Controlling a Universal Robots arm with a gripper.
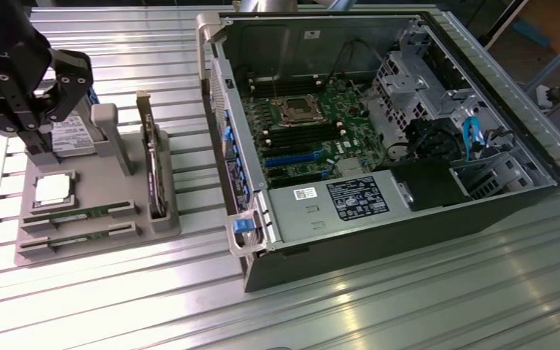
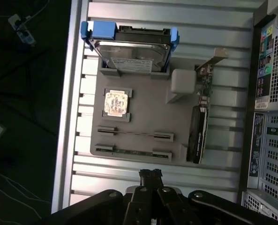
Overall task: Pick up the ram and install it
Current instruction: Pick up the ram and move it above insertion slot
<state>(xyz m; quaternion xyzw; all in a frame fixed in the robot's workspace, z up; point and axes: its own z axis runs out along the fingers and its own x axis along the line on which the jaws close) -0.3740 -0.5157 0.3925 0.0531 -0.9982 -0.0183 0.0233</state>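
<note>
Two ram sticks lie edge-up in slots at the front of a grey holder tray. One ram stick sits behind the other ram stick. My black gripper hangs well above the tray's front end, shut with nothing between its fingers. In the wrist view the two sticks lie just ahead of the fingertips. The open computer case lies at the exterior view's right, with its green motherboard exposed.
The tray also holds a square silver processor, a hard drive and a dark expansion card standing on edge. The case wall rises just beside the tray. Ribbed metal table all around.
</note>
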